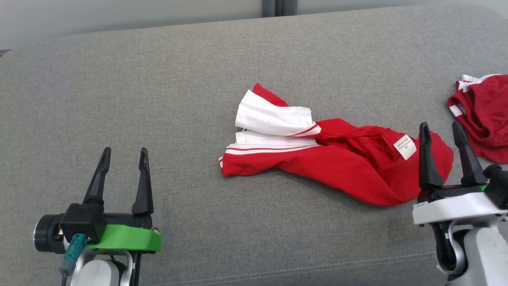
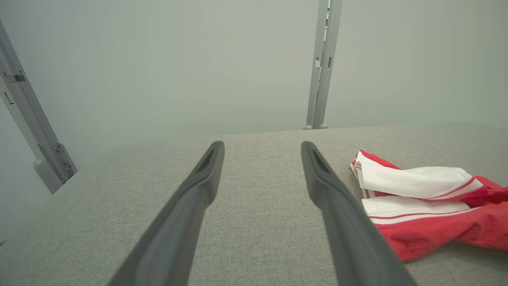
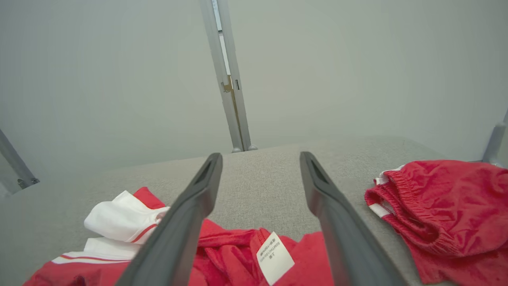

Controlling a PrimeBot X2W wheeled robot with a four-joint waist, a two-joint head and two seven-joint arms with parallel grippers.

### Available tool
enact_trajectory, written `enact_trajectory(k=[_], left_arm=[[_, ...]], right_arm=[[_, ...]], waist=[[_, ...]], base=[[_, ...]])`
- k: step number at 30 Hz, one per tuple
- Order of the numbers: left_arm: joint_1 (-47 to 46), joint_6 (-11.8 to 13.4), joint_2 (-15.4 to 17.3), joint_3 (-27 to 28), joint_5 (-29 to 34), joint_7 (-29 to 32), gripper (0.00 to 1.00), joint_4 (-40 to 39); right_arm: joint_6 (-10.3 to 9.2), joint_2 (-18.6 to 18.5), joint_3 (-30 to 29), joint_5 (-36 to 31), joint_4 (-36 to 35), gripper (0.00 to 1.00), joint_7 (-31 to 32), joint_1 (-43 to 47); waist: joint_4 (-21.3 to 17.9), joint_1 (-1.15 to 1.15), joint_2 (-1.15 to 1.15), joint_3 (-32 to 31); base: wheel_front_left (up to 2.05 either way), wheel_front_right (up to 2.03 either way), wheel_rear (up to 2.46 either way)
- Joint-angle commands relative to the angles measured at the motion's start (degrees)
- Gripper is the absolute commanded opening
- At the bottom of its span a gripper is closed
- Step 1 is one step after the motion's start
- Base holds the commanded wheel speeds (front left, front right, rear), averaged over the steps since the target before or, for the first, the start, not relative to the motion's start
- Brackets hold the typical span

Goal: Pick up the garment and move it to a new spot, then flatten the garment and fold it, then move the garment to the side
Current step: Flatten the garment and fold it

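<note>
On a grey fabric cushion (image 1: 158, 99), a crumpled red-and-white garment (image 1: 337, 159) is pictured by the wide-spread, empty right gripper (image 1: 439, 125) (left gripper (image 1: 125, 151) likewise), where nearby red elastic-waisted shorts (image 1: 486, 111) could be snagged mistakenly.

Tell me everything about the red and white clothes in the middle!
The garment is soft red cloth with white panels and thin stripes at its left end. It lies crumpled and twisted, not flat, on the grey cushion. A white label with tiny print shows near its right end. The right pincer stands open over that end, gripping nothing.
</note>
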Motion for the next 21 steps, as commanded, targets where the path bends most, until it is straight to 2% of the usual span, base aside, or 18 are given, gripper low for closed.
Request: enact_trajectory(k=[1,8,15,21], left_arm=[[0.42,0.31,0.40,0.10,0.12,0.01,1.00,-0.11],[1.47,0.38,0.60,-0.56,-0.13,0.17,1.00,0.10],[2.89,0.57,0.92,-1.09,-0.32,0.53,1.00,0.47],[4.50,0.77,1.27,-1.59,-0.43,1.03,1.00,0.62]], right_arm=[[-0.06,-0.26,0.41,-0.34,-0.21,1.00,0.26,0.82],[-0.06,-0.65,7.15,-3.39,-2.42,1.00,3.34,3.43],[-0.06,0.01,8.58,-5.42,-3.36,1.00,5.43,7.48],[-0.05,1.14,7.33,-5.83,-4.62,1.00,6.61,10.14]], waist=[[0.05,0.00,0.00,-0.41],[0.42,0.00,0.00,-2.15],[0.57,0.00,0.00,-4.06],[0.58,0.00,0.00,-6.03]], base=[[0.00,0.00,0.00],[0.00,0.00,0.00],[0.00,0.00,0.00],[0.00,0.00,0.00]])
